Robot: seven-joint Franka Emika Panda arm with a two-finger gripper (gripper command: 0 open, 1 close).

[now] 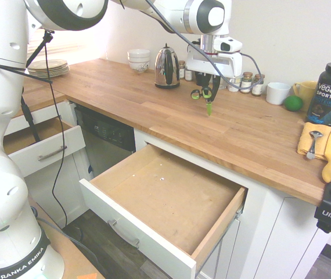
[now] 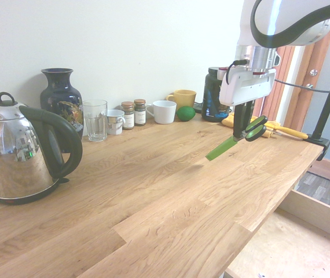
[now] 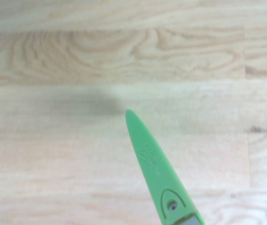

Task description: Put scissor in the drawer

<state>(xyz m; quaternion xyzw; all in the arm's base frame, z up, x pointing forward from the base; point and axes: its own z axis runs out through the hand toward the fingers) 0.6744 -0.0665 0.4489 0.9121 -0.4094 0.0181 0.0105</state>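
A: Started where, at the left edge?

B: Started with stacked plates on the wooden countertop, pale planks with visible grain. Below, saw the smaller drawer pulled out. Next along the top, logged white bowls and a shiny kettle near the pale wall.

A: Noted what farther right, low down?

B: Found the large drawer standing open, light wood bottom flecked with small white specks, dark floor beneath its front.

A: And above the counter?

B: Saw the gripper closed on the scissor, clamped near the handles, loops out to one side, green blade part slanting down. Placed the scissor in the air over the countertop, outside the large drawer.

A: Finished with?

B: Listed spice jars, white cup, green fruit-like object, yellow mug, black tub. In front, recorded a spoon on orange cloth. From the second exterior view, added a wooden door.
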